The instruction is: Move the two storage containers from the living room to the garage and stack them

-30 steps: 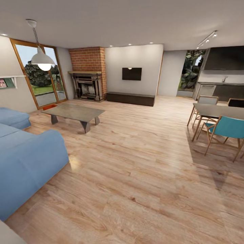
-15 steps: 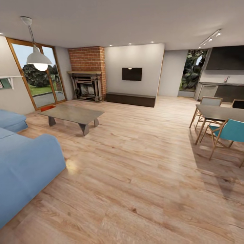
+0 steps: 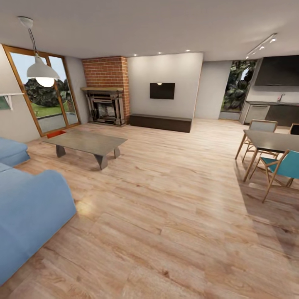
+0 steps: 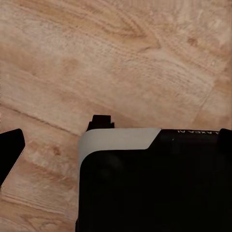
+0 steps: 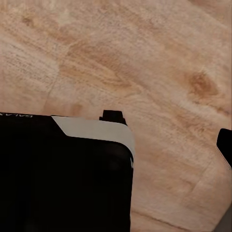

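A living room (image 3: 166,195) with light wood-plank flooring is seen from the head camera. A blue sofa (image 3: 29,207) is set at the near left, and a low grey coffee table (image 3: 85,142) stands beyond it. One orange-red container (image 3: 55,133) is glimpsed on the planks just past the table's far left end, before the glass door (image 3: 43,97); only a sliver of it is shown, and a second bin cannot be made out. A brick fireplace (image 3: 106,93) is built into the far corner, with a dark wall screen (image 3: 162,90) and a long low bench (image 3: 160,121) to its right. A white pendant lamp (image 3: 40,71) is hung over the sofa area. At the right, a dining table (image 3: 270,141) is flanked by a teal chair (image 3: 286,165) and a grey chair (image 3: 261,126), and a dark kitchen counter (image 3: 274,110) is placed behind them.

In the left wrist view, wood planks (image 4: 116,63) are seen past the robot's black-and-white body panel (image 4: 145,183); a dark finger (image 4: 9,150) is caught at the frame's edge. In the right wrist view, planks (image 5: 125,63) are likewise seen past a similar panel (image 5: 63,174), with a dark finger (image 5: 224,145) at the edge. Whether either claw is apart or together cannot be told from these pictures.
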